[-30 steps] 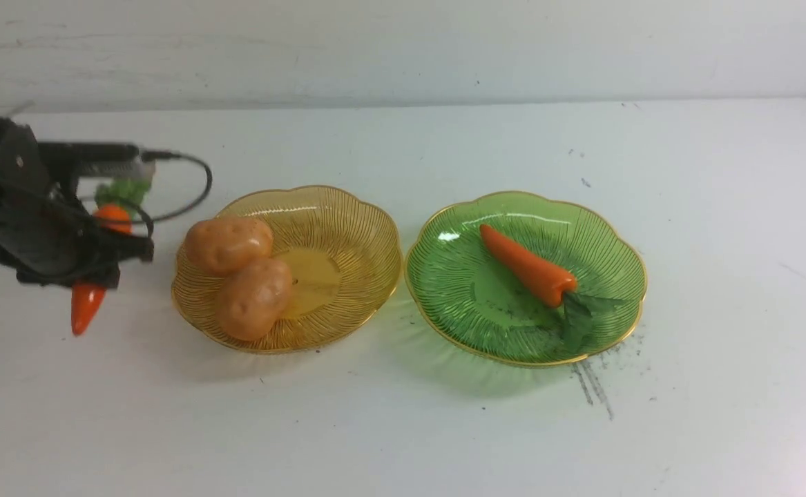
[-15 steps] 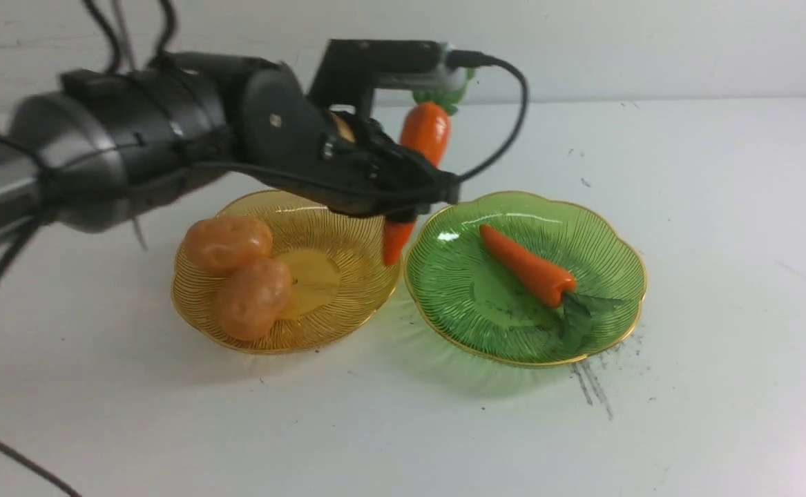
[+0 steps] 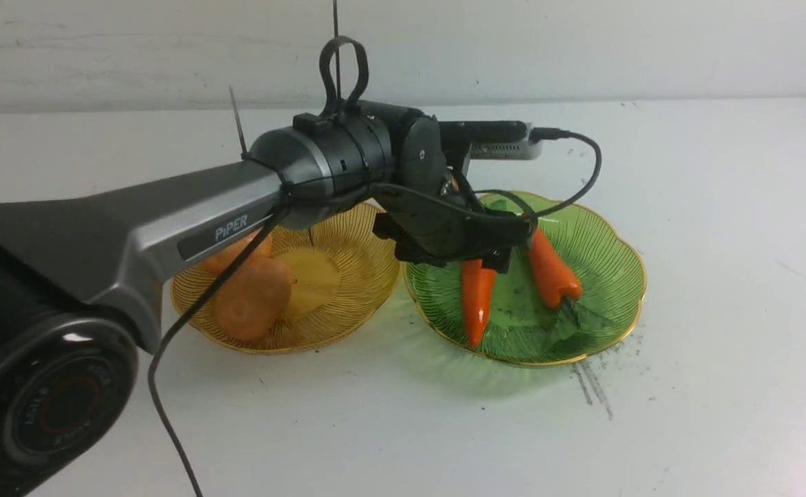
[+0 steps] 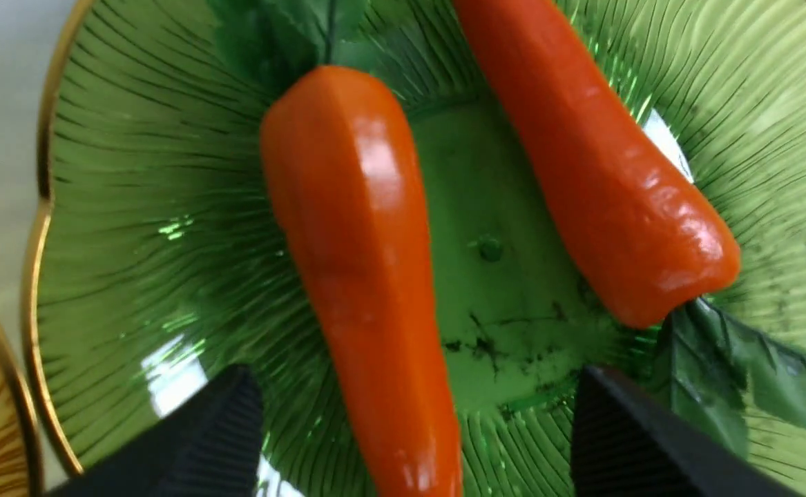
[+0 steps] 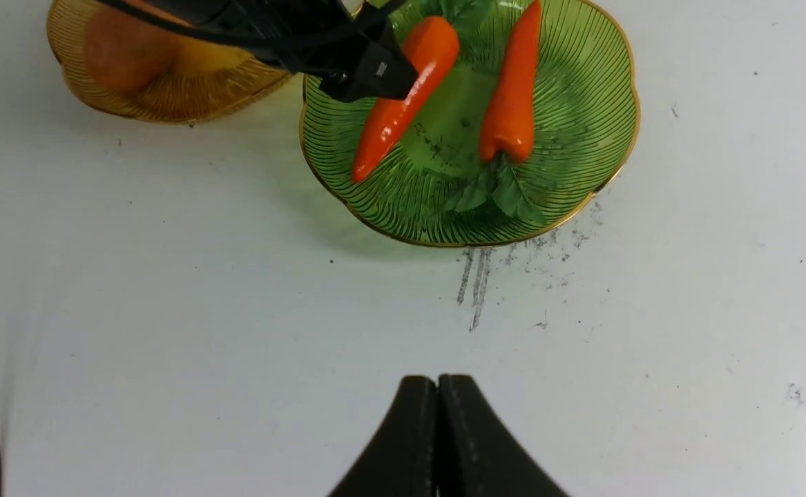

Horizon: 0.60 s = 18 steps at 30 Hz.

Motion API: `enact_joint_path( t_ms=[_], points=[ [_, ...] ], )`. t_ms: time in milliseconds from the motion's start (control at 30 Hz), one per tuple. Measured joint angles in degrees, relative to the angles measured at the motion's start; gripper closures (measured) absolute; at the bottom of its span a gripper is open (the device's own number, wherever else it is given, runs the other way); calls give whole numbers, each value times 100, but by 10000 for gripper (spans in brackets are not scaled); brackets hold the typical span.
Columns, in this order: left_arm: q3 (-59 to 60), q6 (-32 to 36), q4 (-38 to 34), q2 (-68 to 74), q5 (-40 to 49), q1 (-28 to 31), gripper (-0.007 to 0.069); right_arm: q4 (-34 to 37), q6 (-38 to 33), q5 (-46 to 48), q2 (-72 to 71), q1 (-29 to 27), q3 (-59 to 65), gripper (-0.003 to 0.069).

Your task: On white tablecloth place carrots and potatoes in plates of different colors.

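Two orange carrots lie in the green plate (image 3: 617, 314). One carrot (image 3: 477, 304) (image 4: 354, 241) lies between the fingers of my left gripper (image 3: 489, 257) (image 4: 413, 376), which is open just above it. Both black fingers (image 4: 216, 442) stand clear of it. The other carrot (image 3: 553, 273) (image 4: 603, 179) lies beside it with its green leaves spread. The amber-yellow plate (image 3: 368, 276) holds two potatoes (image 3: 251, 297), one partly hidden by my left arm. My right gripper (image 5: 437, 386) is shut and empty over the white tablecloth (image 5: 168, 290), nearer than the plates.
My left arm (image 3: 168, 221) stretches from the near left across the yellow plate, its cable (image 3: 168, 386) hanging down to the cloth. Grey scratch streaks (image 3: 592, 386) mark the cloth by the green plate's front rim.
My left arm swung from the far left, over the yellow plate, to the green plate with the carrot. Its jaws have opened and the carrot now lies in the green plate.
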Motion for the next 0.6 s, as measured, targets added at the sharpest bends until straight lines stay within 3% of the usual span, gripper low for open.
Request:
enact_joint_path(
  t_ms=[100, 167, 233, 400, 467, 600],
  points=[
    [-339, 43, 5, 0, 423, 0, 30, -28, -68, 0, 0, 0, 0, 676],
    [-819, 104, 12, 0, 1043, 7, 81, -179, -104, 0, 0, 0, 0, 676],
    [-1281, 189, 45, 0, 1632, 11, 183, -360, -65, 0, -19, 0, 0, 676],
    [-2027, 469, 598, -255, 2729, 18, 569, -963, 424, -452, -511, 0, 147, 676],
    [-2002, 476, 845, -502, 2796, 17, 608, -1224, 693, -786, -851, 0, 335, 676],
    [-1547, 451, 950, -1190, 2814, 17, 628, -2388, 1730, -2169, -2174, 0, 1273, 676]
  ],
)
